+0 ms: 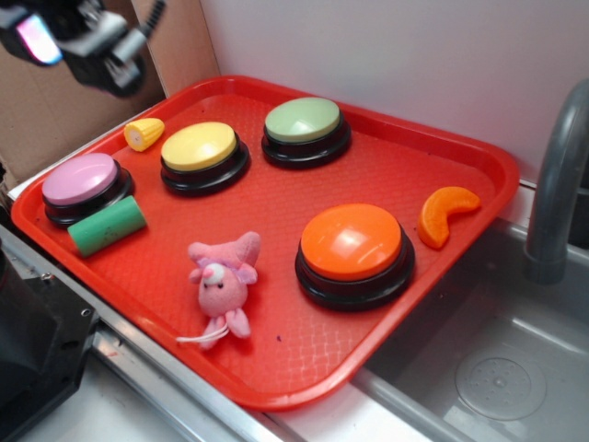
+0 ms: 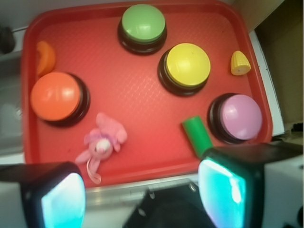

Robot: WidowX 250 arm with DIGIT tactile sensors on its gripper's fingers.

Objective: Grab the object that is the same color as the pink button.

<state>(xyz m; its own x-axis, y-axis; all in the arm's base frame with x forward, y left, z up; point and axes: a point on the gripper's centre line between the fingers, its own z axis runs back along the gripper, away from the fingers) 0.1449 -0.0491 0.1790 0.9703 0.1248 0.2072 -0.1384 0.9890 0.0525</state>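
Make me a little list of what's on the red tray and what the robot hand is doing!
tray: red tray, beside a sink
buttons: pink button, yellow button, green button, orange button
toy: pink plush animal, lying alone between the pink and orange buttons
other things: green cylinder touching the pink button, corn piece, orange slice
gripper: open, empty, up above the tray's edge

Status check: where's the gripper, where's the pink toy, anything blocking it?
Gripper high above the tray's near-left corner, jaws open, empty. Pink plush toy lying free beside the orange button. Nothing on top of it.
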